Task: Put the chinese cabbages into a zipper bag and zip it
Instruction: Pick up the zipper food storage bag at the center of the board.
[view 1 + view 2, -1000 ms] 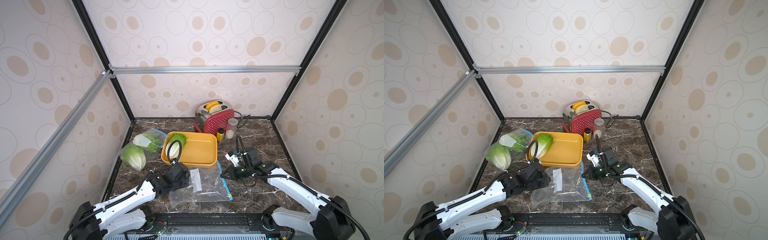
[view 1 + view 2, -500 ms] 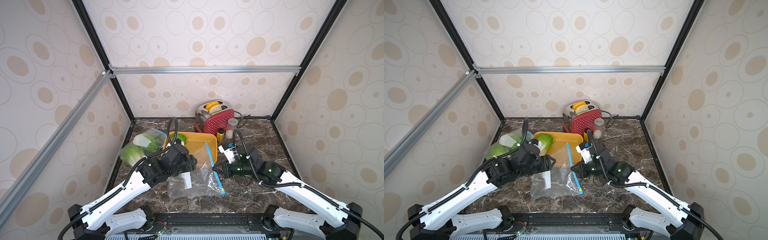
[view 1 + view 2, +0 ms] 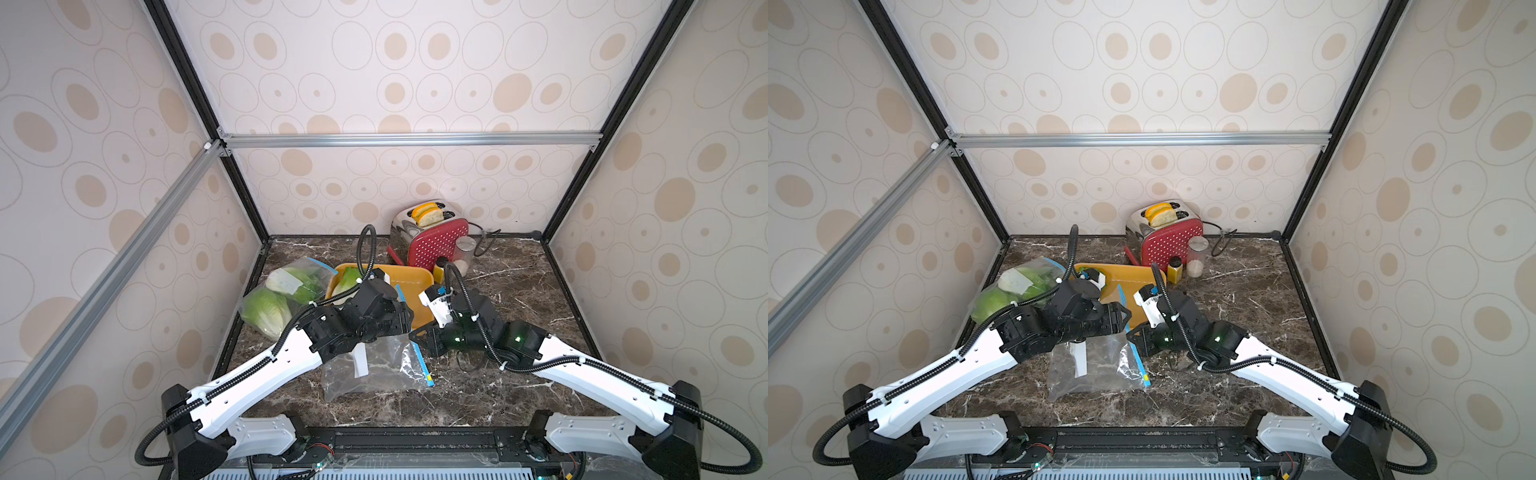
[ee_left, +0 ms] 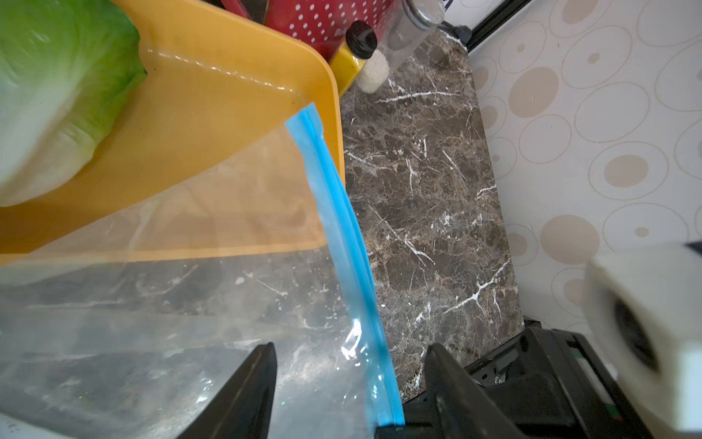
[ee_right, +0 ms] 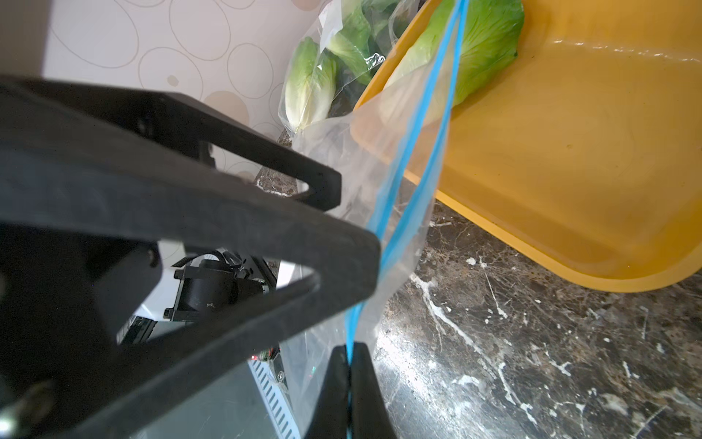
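right pincer point(image 5: 348, 353): pinching zipper bag point(image 3: 374, 365) by its blue zip, lifted
left pincer point(image 4: 349, 347): spread, straddling that rim (nothing held)
cabbage point(image 4: 57, 95): in yellow tray point(image 4: 228, 95); two more in other bag point(image 3: 282, 299)
tip: left clamps one lip only, then pulls the mouth apart

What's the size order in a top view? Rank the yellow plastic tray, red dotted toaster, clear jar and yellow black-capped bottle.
1. Yellow plastic tray (partly hidden)
2. Red dotted toaster
3. Clear jar
4. Yellow black-capped bottle
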{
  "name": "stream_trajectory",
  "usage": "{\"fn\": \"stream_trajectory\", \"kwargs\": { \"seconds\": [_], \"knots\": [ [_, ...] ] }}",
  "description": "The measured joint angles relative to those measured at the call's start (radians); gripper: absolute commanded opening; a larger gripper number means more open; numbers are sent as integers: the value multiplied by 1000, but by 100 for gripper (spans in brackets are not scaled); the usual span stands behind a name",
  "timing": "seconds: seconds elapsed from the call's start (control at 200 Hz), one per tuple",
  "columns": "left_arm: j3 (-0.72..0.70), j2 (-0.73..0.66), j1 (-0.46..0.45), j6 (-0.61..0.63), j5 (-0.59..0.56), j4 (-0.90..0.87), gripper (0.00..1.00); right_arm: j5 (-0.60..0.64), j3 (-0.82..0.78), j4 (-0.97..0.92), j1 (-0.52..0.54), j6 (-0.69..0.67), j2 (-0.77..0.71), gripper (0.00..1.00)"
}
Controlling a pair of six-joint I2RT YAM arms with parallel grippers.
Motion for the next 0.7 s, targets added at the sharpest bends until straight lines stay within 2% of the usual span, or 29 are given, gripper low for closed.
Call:
{"fn": "stream_trajectory", "kwargs": {
  "seconds": [0.31, 0.541, 0.701],
  "knots": [
    [143, 89, 43, 72, -116, -70, 53, 30, 11, 12, 3, 0, 19, 0],
    [158, 185, 71, 119, -97, -83, 53, 40, 20, 26, 3, 0, 30, 0],
    [158, 206, 71, 131, -62, -61, 37, 41, 32, 34, 3, 0, 46, 0]
  ]
}}
